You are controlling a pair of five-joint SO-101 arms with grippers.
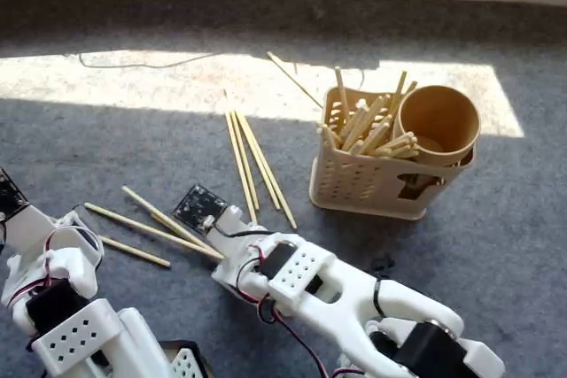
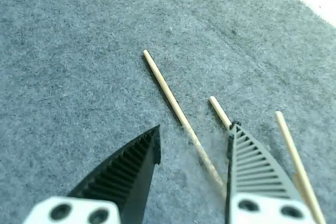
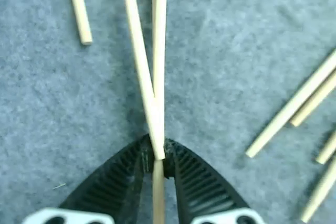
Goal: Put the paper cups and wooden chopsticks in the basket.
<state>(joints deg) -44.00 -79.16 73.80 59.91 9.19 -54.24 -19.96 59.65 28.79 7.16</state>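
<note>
Wooden chopsticks (image 1: 252,161) lie scattered on grey carpet (image 1: 496,245) beside the basket (image 1: 354,185), which holds a cup (image 1: 438,121) and more of them. Right hand (image 3: 157,153) is clamped on two crossed chopsticks; left hand (image 2: 195,129) hangs spread astride another

The top of the basket (image 1: 354,185) is taken up by standing chopsticks (image 1: 368,126) and a paper cup (image 1: 438,121). Bare carpet (image 1: 523,210) is left to the basket's right and behind it. To its left the floor is barred by loose chopsticks (image 1: 252,161), and in front of it by a white arm (image 1: 310,276).
</note>
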